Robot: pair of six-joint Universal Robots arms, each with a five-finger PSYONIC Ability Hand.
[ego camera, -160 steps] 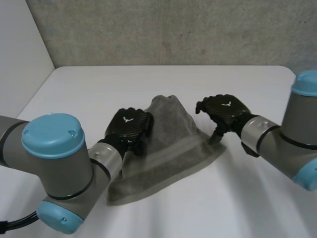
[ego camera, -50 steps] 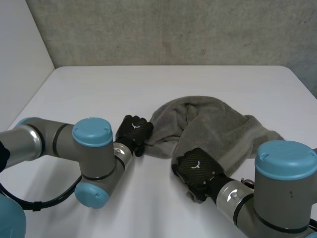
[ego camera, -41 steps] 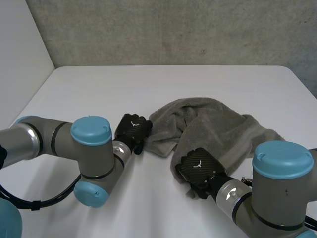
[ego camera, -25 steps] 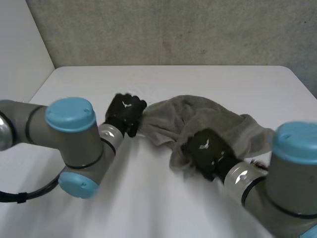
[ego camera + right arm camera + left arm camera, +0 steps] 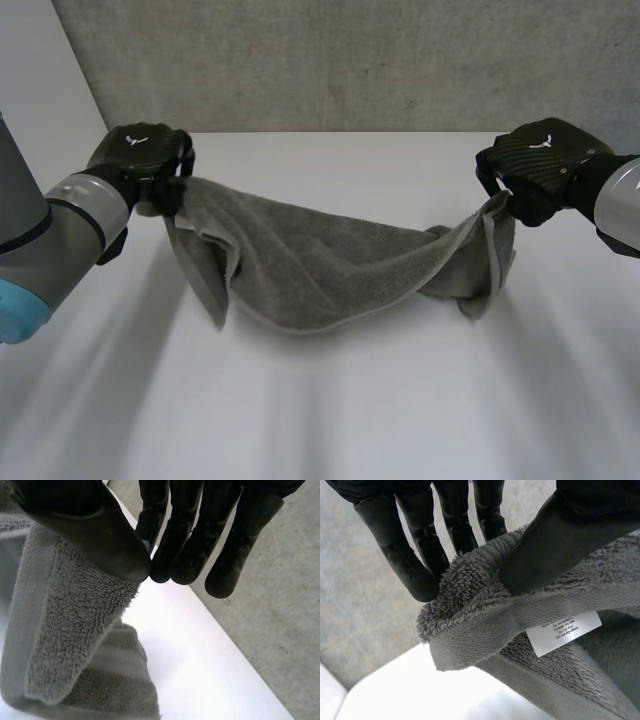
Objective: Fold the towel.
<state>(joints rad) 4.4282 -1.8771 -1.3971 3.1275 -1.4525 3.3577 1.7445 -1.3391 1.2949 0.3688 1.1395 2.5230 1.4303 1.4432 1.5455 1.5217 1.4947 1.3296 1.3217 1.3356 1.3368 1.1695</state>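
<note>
Head view: left hand (image 5: 140,158) pinches one corner of the grey towel (image 5: 320,265); right hand (image 5: 545,165) pinches the opposite corner. Towel hangs raised between both hands, its middle sagging toward the white table (image 5: 330,420). A care label (image 5: 564,631) sits beside the left thumb.

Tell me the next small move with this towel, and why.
The left robot hand and right robot hand each pinch an end of the grey terry towel, but its middle sags toward the white table, bunched. Probably best to draw them slightly farther apart, so it hangs flat.
</note>
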